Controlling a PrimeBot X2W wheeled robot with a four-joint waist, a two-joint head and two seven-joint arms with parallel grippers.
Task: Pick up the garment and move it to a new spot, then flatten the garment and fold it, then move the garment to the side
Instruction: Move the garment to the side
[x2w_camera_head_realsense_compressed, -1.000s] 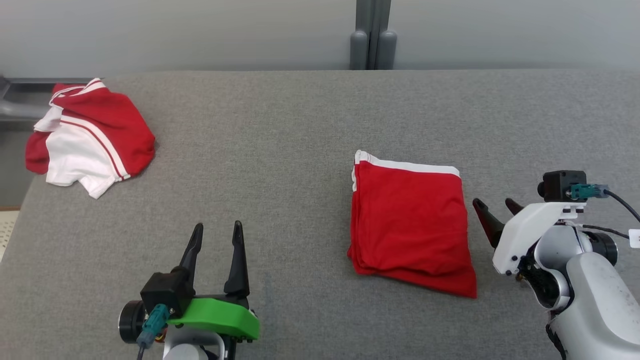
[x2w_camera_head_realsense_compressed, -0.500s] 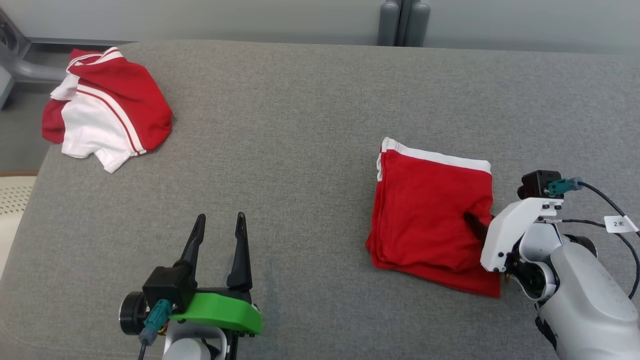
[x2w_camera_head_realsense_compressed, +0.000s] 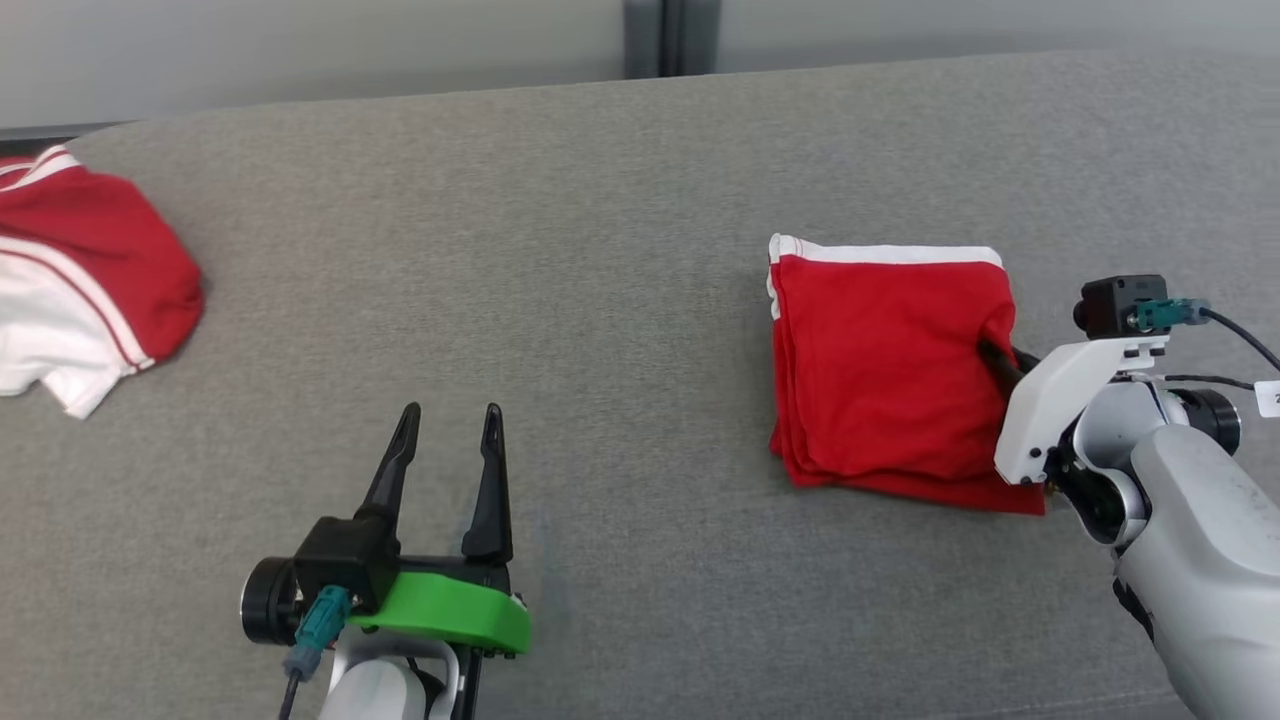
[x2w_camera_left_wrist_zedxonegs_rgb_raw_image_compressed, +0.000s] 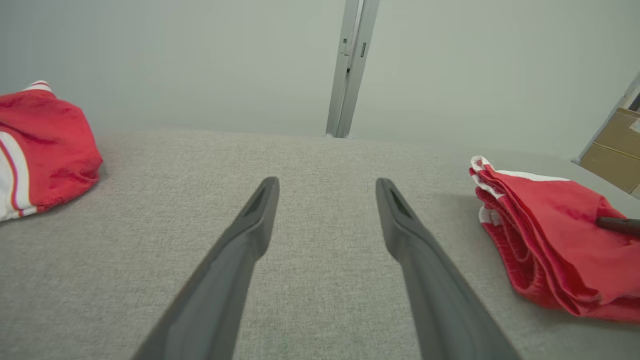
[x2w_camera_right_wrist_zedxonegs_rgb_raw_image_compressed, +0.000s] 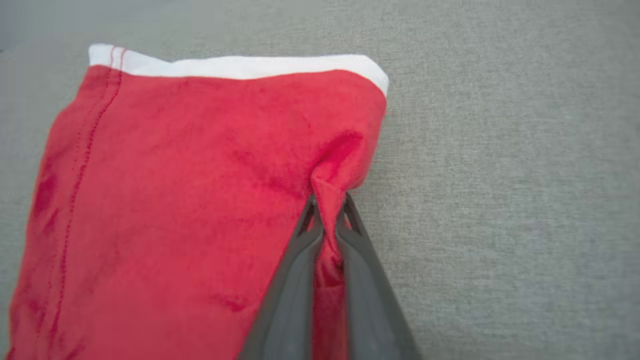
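— What do we see at the table's (x2w_camera_head_realsense_compressed: 600, 200) left edge?
— A crumpled red-and-white shirt (x2w_camera_head_realsense_compressed: 80, 270); at the front edge our left gripper (x2w_camera_head_realsense_compressed: 451, 412), jaws apart.
— The folded garment (x2w_camera_head_realsense_compressed: 885, 370)?
— Toward the right edge; our right gripper (x2w_camera_right_wrist_zedxonegs_rgb_raw_image_compressed: 327, 200) is clamped on its right side.

Even, diffuse light, bright and free of glare; shadows faint and soft; right wrist view slightly blurred.

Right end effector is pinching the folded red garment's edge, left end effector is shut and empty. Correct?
No. The left end effector is open, fingers apart, as the left wrist view shows, and it is empty. The right end effector does pinch the folded red garment at its edge.
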